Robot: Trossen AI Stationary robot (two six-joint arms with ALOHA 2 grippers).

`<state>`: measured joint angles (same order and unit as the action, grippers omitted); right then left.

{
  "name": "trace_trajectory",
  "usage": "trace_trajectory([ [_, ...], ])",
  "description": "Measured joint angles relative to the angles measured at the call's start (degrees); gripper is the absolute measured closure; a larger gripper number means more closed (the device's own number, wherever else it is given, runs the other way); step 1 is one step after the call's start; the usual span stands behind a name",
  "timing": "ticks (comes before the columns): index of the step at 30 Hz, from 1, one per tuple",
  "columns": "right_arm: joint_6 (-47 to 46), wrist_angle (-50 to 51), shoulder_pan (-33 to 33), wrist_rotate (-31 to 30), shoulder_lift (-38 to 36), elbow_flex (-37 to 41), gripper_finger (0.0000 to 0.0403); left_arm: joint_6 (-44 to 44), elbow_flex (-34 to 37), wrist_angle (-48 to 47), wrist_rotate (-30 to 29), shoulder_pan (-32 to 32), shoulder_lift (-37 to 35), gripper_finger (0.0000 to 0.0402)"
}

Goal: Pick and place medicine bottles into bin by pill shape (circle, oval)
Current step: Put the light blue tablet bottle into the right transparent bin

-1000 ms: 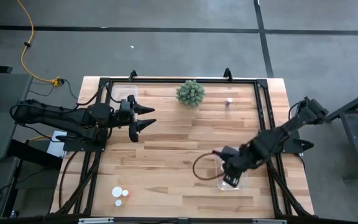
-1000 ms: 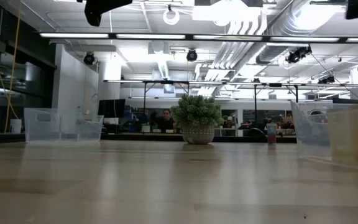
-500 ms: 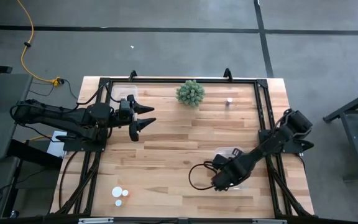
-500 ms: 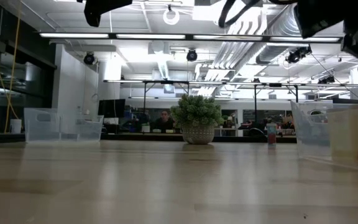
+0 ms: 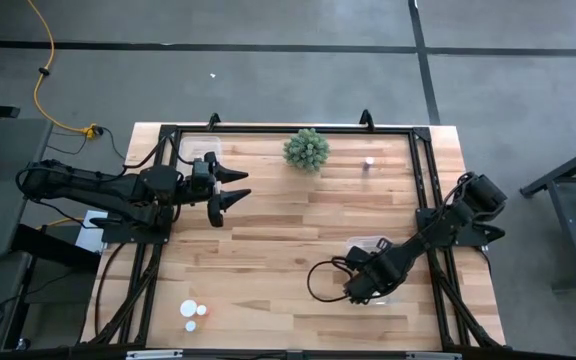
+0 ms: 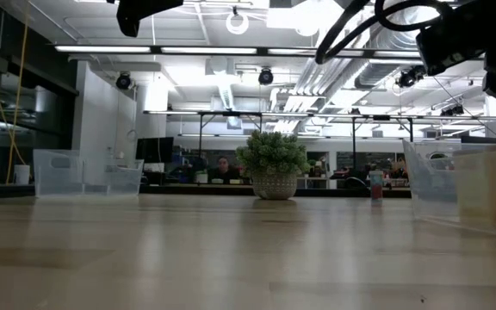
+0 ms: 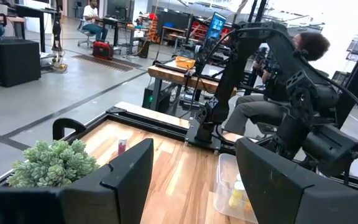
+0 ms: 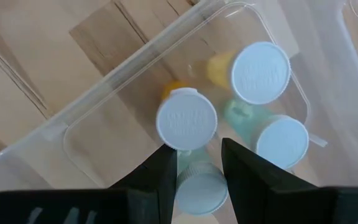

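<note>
Right gripper (image 5: 370, 287): poised above the clear bin (image 5: 373, 243) at the table's right side, wrist camera looking straight down into it; fingers (image 8: 157, 180) set narrowly apart with a white-capped, pale green bottle clamped between them.

Bin contents: three medicine bottles stand upright inside, white caps up — one amber-bodied bottle (image 8: 186, 118) near the middle, a yellow-bodied one (image 8: 260, 72) beside it, and a pale green one (image 8: 281, 142) next to that.

Left gripper (image 5: 230, 187): held in the air over the far-left part of the table, fingers (image 7: 120, 180) spread well apart and empty.

Loose bottles: a small cluster of white-capped bottles (image 5: 194, 314) sits at the near-left corner of the wooden table (image 5: 268, 250); a single bottle (image 5: 368, 164) stands alone toward the far right, also seen past the plant in the left wrist view (image 7: 122, 145).

Second bin: another clear bin (image 5: 196, 150) rests at the far-left corner, close to the left gripper.

Plant: a spiky green plant ball (image 5: 306, 149) in a small pot stands at the far edge, centre.

Background: a person (image 7: 303, 81) sits beyond the table's right side.
</note>
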<state>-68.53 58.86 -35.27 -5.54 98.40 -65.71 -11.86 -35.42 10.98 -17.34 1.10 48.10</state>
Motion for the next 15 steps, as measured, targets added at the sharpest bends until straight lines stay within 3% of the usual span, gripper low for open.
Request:
trace_trajectory([
  [10,-0.05,-0.68,0.0,1.95,-0.08,0.0,0.0293,0.0,0.0,0.04,0.0,0.0,0.0,0.0184],
  [15,-0.07,-1.65,0.0,2.38,-0.1,0.0,0.0266,0.0,0.0,0.04,0.0,0.0,0.0,0.0184],
])
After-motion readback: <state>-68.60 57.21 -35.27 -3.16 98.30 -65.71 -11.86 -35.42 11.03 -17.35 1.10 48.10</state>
